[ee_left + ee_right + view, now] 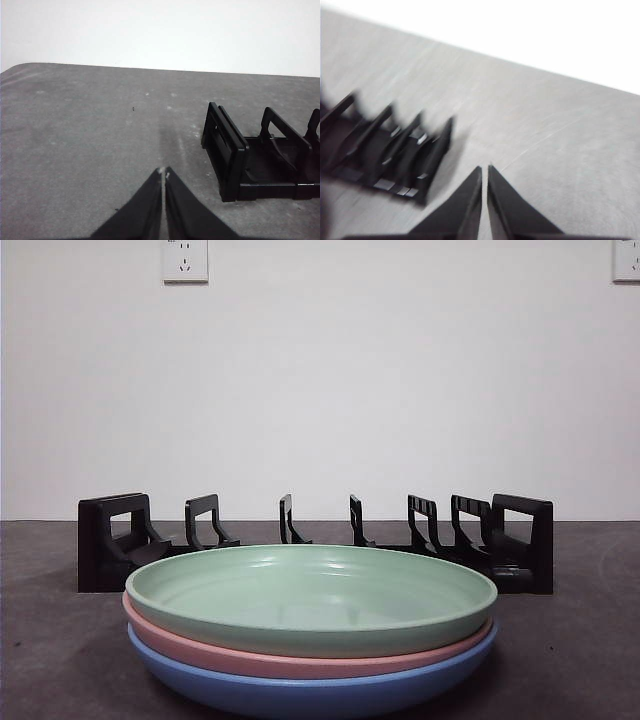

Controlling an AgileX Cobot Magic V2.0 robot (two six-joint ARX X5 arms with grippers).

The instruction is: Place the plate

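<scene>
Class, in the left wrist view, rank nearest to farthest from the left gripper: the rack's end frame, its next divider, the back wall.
1. End frame, at the outer end.
2. Next divider, just behind it.
3. Back wall, far background.

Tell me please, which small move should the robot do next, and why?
Probably one arm should open its jaws and move toward the green plate, the top of the stack over the pink plate and blue plate. The black rack behind holds no plate, and both the left gripper and right gripper are shut, holding nothing, beside the rack's ends.
</scene>
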